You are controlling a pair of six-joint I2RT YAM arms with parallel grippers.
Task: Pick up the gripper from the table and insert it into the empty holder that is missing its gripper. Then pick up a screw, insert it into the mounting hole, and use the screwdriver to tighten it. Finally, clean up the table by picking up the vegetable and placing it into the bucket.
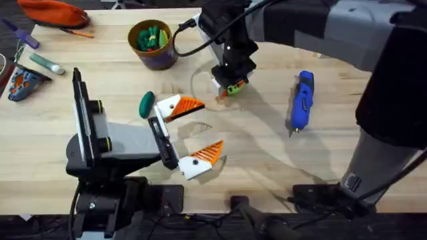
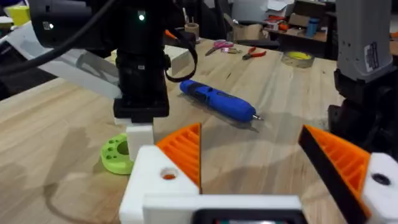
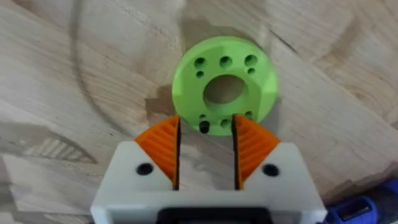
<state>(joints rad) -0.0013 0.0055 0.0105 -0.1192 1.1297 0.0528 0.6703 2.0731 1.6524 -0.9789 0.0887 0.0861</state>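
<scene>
Bright, even light from above; soft shadows on the table point(image 1: 267, 153) toward 5 o'clock of the screwdriver point(image 1: 302, 100); blurred dark right arm point(image 1: 373, 40) at 2 o'clock overhead; left wrist background slightly soft; no glare.

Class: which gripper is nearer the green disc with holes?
Right. The right gripper hangs directly over the disc, fingers open at its rim. The left gripper sits farther left over the table.

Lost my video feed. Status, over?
Right gripper open, low over the green disc. Left gripper open, both orange tips fitted. Screwdriver untouched on the table. Path clear.
</scene>
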